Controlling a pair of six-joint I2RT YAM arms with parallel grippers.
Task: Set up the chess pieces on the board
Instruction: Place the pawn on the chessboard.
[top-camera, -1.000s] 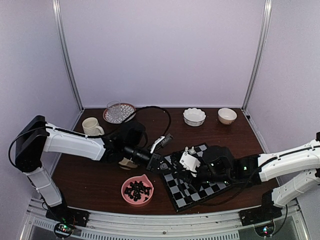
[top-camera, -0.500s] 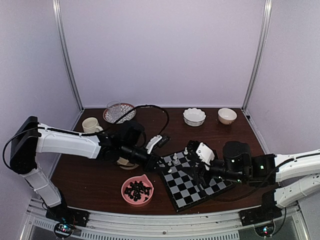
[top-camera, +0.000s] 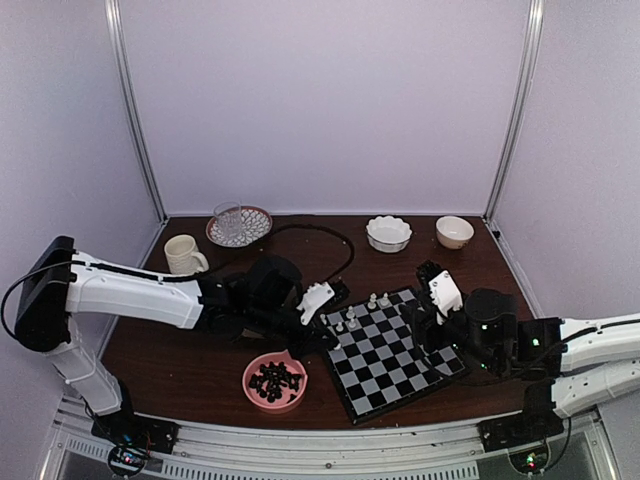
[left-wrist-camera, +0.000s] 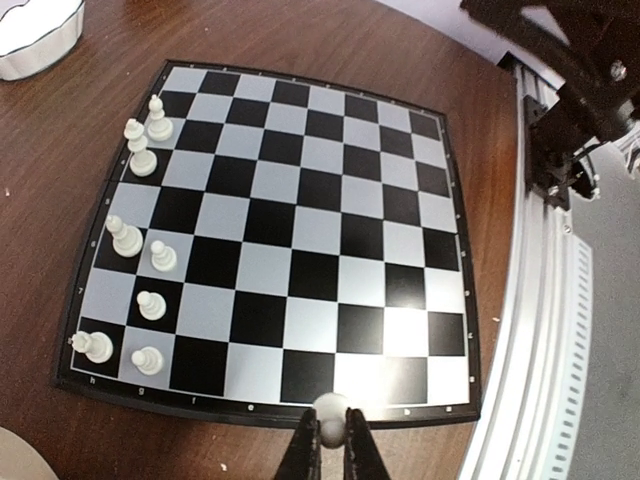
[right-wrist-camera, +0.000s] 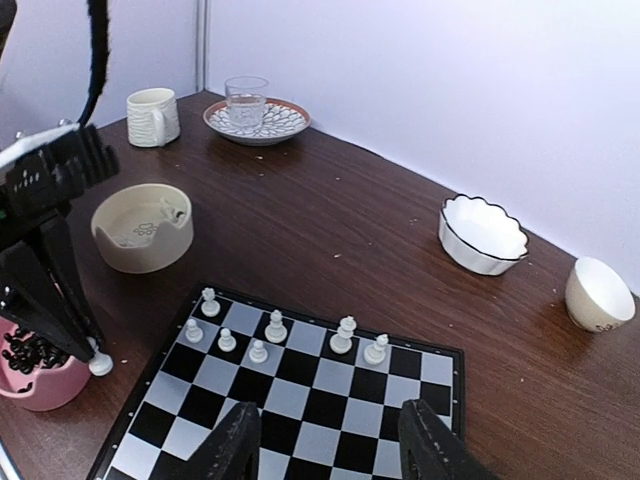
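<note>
Holding black pieces (top-camera: 274, 381), pink bowl (top-camera: 248, 386) sits by left tool (left-wrist-camera: 327, 445) gripping white piece (left-wrist-camera: 330, 409); right tool (right-wrist-camera: 328, 412) open.

Seven chessmen (left-wrist-camera: 150, 305) on board (left-wrist-camera: 318, 240) — four bowls (right-wrist-camera: 482, 260), one mug (right-wrist-camera: 152, 116)

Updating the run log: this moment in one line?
left gripper: shut on white piece at board edge | right gripper: open, empty, near board | board: several white pieces placed
</note>
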